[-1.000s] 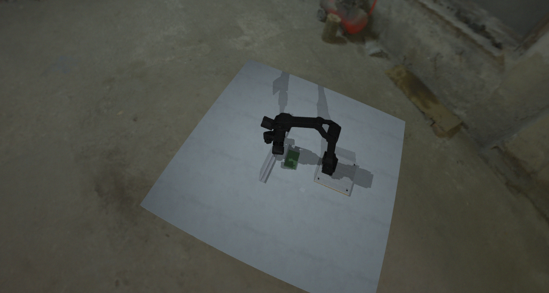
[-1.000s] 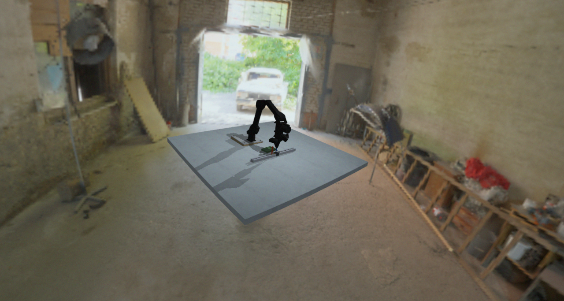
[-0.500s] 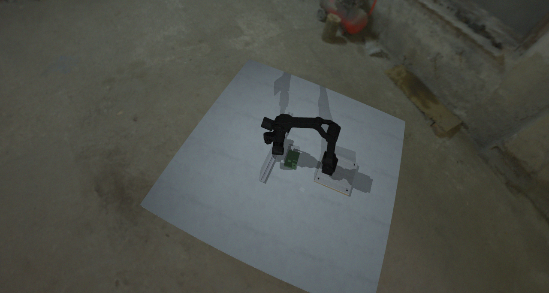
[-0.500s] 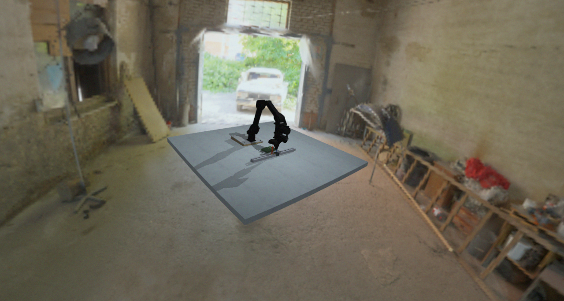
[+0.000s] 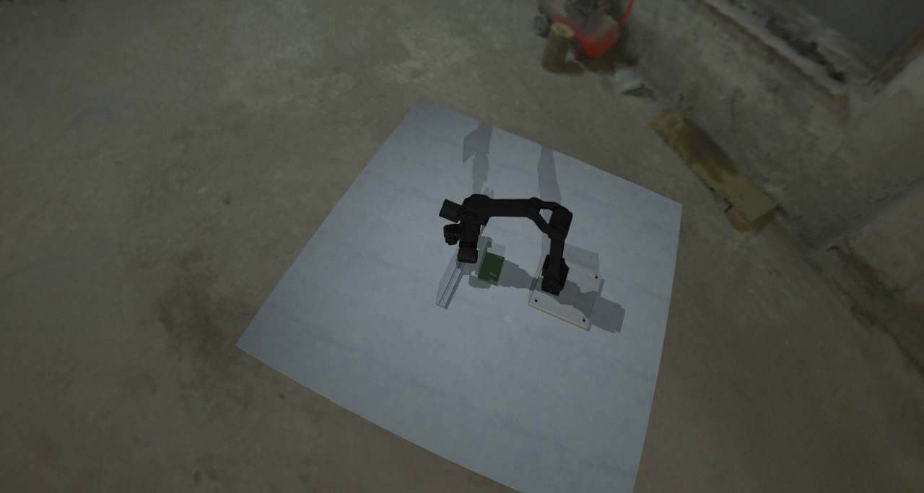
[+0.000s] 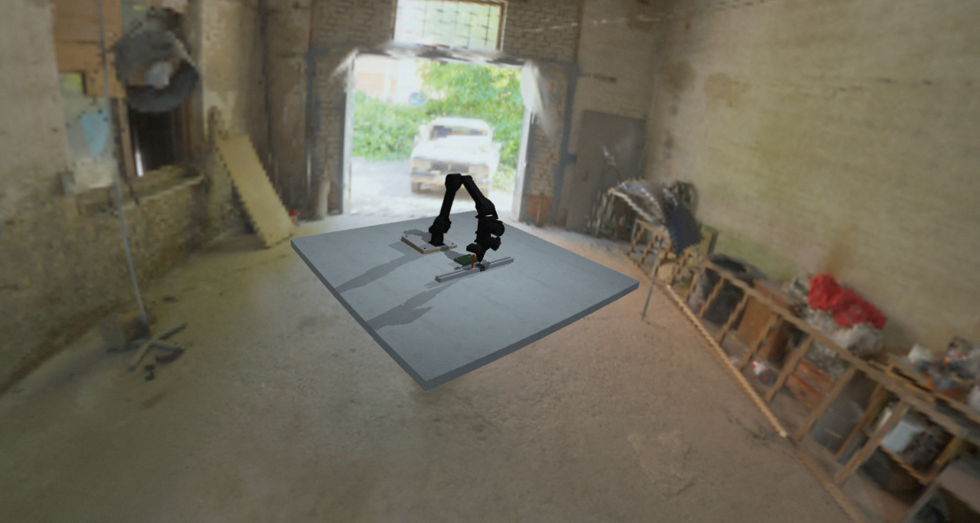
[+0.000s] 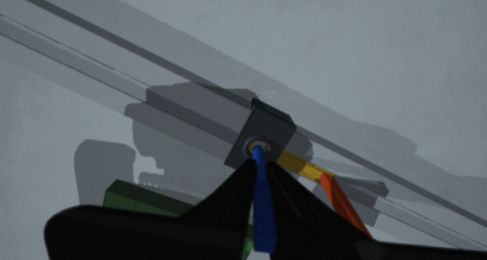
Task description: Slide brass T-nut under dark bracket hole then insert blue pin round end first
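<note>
The gripper (image 7: 259, 168) is clamped on the blue pin (image 7: 262, 203), its tip at the hole of the dark bracket (image 7: 269, 128) on the rail (image 5: 449, 289) (image 6: 449, 274) (image 7: 95, 68), left of the green tray (image 5: 492, 267) (image 6: 465, 259) (image 7: 141, 201) from above.

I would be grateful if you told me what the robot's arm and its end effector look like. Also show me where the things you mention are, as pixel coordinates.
The arm (image 5: 510, 207) (image 6: 476, 195) is matte black throughout, with slim links, chunky rounded joints and an open triangular gap in one link. The end effector (image 7: 259, 168) is black too, its broad, smooth fingers tapering to narrow tips. I can make out no markings or cables on either.
</note>
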Available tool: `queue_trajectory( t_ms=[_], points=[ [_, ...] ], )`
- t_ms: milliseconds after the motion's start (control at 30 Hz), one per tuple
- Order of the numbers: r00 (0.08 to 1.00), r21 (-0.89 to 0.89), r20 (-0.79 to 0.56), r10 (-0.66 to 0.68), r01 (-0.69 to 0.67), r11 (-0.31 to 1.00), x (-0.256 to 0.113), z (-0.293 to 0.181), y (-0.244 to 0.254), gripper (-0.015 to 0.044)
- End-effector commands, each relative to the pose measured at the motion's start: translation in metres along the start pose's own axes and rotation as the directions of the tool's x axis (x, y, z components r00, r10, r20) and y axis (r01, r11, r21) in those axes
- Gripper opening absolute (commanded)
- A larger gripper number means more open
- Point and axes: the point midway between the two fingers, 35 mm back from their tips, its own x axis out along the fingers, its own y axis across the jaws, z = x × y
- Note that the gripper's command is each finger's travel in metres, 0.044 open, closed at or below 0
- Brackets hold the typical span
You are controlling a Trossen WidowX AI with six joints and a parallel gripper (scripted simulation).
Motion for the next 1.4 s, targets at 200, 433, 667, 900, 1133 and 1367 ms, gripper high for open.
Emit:
queue_trajectory(
  t_ms=[200,433,667,900,1133,1367],
  points=[
    [1.0,-0.001,-0.008,0.003,-0.003,1.0,0.0059,0.0012,0.003,-0.015],
    [1.0,-0.003,-0.007,0.002,-0.002,1.0,0.005,0.0012,0.0024,-0.015],
    [1.0,-0.003,-0.007,0.002,-0.002,1.0,0.005,0.0012,0.0024,-0.015],
    [1.0,-0.003,-0.022,0.008,-0.008,1.0,0.0051,0.0021,0.0021,-0.015],
    [0.999,-0.002,-0.043,0.015,-0.015,1.0,0.0051,0.0032,0.0017,-0.015],
    [0.998,-0.002,-0.064,0.022,-0.022,1.0,0.0051,0.0043,0.0013,-0.015]
  ],
)
